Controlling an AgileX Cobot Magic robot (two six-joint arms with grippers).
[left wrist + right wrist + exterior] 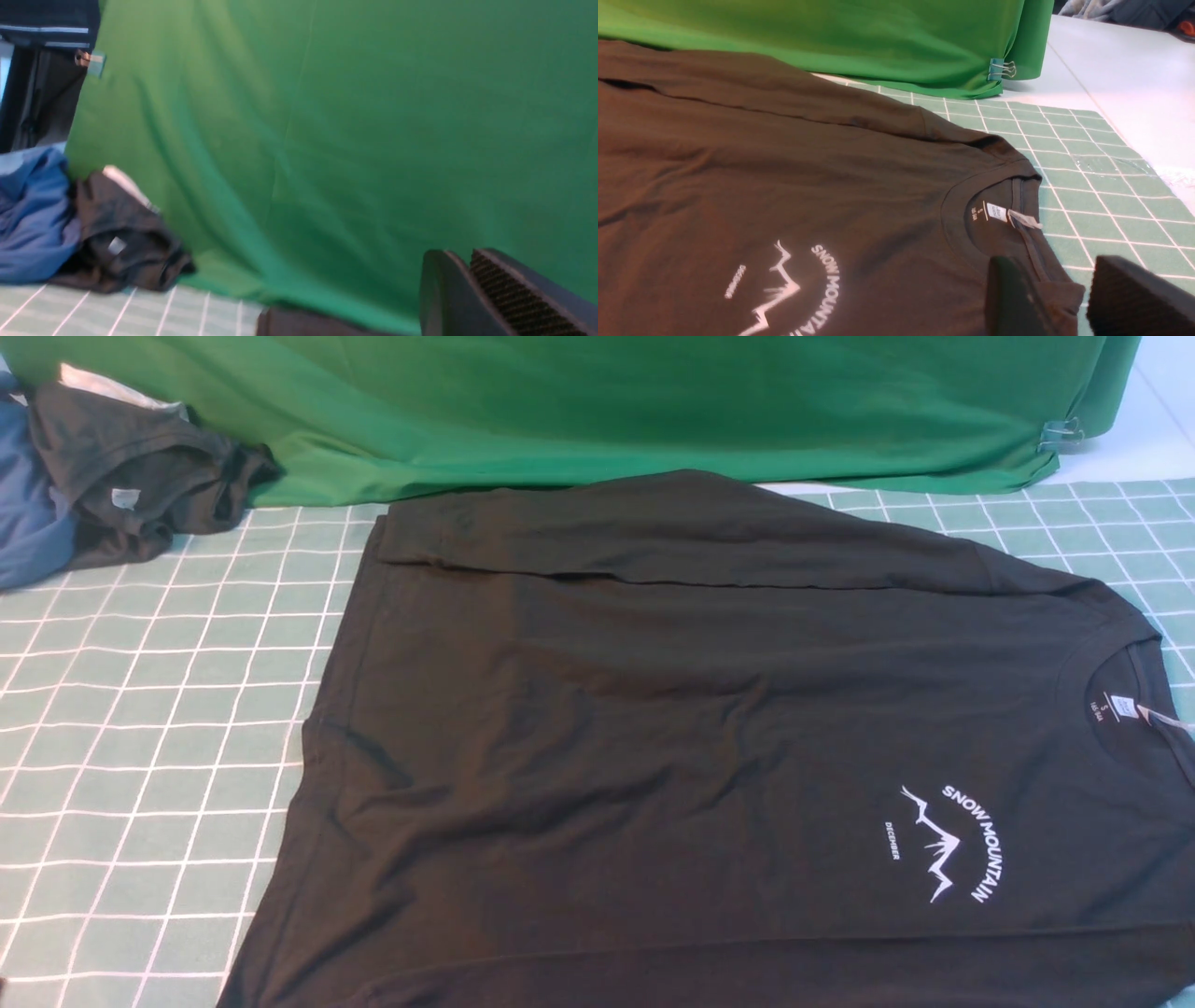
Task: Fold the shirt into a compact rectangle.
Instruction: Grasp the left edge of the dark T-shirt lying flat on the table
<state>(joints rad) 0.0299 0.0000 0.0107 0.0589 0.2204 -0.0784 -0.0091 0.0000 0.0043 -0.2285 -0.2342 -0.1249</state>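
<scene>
Shirt [653,728] lies flat, far sleeve [672,537] folded in; body folds not yet made, I judge. My left gripper [467,284] is clenched empty, right gripper [1059,284] parted over the collar [957,205].

Left tool [460,268]: two matte black fingers [444,298], thick, rounded at the tips, with smooth outer faces. One inner pad [509,291] carries fine, close ribbing, dark brown-black, framed by a raised black rim.

Right tool [1057,275]: the same black build, blurred at close range. Its narrower finger [1011,294] looks plain and smooth. The broader finger [1129,298] shows a faint cross-hatched texture.
</scene>
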